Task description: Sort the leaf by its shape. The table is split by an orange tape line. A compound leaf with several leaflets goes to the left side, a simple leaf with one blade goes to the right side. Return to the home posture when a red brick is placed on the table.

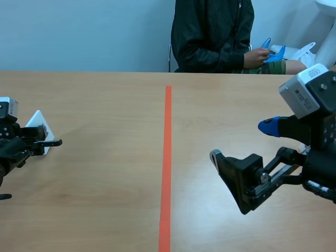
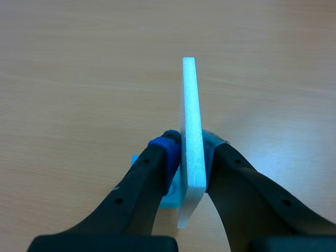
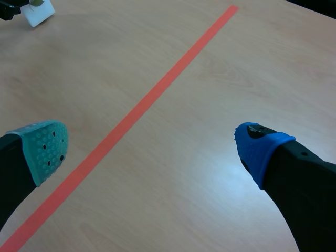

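A white foam board stands on edge between my left gripper's fingers; the left gripper is shut on it. No leaf face shows from this edge-on angle. A small light-blue piece sits under the board. In the scene view the board is at the far left of the table, just above the tabletop, with the left gripper around it. My right gripper hangs open right of the tape line, with nothing between its fingers. From the right wrist view the board is far ahead, across the line.
The orange tape line runs down the middle of the wooden table. A person sits across the table, a hand holding blue objects.
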Tool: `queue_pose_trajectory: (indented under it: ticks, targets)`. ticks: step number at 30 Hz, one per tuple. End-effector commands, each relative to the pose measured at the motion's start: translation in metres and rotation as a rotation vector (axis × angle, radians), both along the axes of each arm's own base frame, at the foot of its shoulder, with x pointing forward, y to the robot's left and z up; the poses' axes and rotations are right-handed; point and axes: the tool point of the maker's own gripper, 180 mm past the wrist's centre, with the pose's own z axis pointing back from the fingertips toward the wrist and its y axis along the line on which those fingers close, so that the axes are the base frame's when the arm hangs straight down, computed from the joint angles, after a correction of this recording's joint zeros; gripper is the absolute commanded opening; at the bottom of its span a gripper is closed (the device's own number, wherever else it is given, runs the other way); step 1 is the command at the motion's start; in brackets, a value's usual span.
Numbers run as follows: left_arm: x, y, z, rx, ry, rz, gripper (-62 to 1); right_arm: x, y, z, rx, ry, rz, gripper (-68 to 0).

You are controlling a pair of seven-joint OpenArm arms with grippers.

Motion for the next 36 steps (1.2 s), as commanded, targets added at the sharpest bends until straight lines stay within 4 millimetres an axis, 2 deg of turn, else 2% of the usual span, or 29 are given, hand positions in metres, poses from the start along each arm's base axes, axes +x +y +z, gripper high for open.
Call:
queue_pose_trajectory:
  ticks: [1,5,6,10,14,17,19,22,27,31,36]
  targets:
    - [0.007,0.007,0.015,0.004,-0.044,0.01,-51.8,0.005,-0.003,0.009,0.006,-0.03,-0.006,0.4]
    - [0.007,0.007,0.014,0.005,-0.042,0.011,-51.3,0.005,-0.003,0.009,0.006,-0.03,-0.006,0.4]
    - [0.007,0.007,0.014,0.005,-0.043,0.011,-49.2,0.005,-0.003,0.009,0.006,-0.03,-0.006,0.4]
    - [0.007,0.008,0.014,0.005,-0.043,0.011,-34.5,0.005,-0.003,0.009,0.006,-0.031,-0.006,0.4]
    - [0.007,0.014,0.018,0.02,-0.047,0.014,-25.5,0.005,-0.003,0.009,0.006,-0.031,-0.006,0.4]
    - [0.008,0.024,0.028,0.047,-0.063,0.012,-17.1,0.005,-0.003,0.009,0.006,-0.031,-0.006,0.4]
    - [0.009,0.03,0.037,0.07,-0.072,0.003,-8.9,0.005,-0.003,0.009,0.006,-0.03,-0.005,0.4]
    - [0.009,0.03,0.052,0.098,-0.083,-0.044,1.4,0.005,-0.003,0.009,0.006,-0.031,-0.005,0.4]
    - [-0.003,-0.002,0.071,0.113,-0.069,-0.244,1.4,0.005,-0.002,0.009,0.007,-0.031,-0.005,0.4]
    - [-0.025,-0.048,0.089,0.107,-0.085,-0.448,1.4,0.006,-0.002,0.009,0.008,-0.034,-0.005,0.4]
    - [-0.059,-0.099,0.107,0.079,-0.105,-0.604,1.4,0.006,-0.002,0.009,0.007,-0.034,-0.005,0.4]
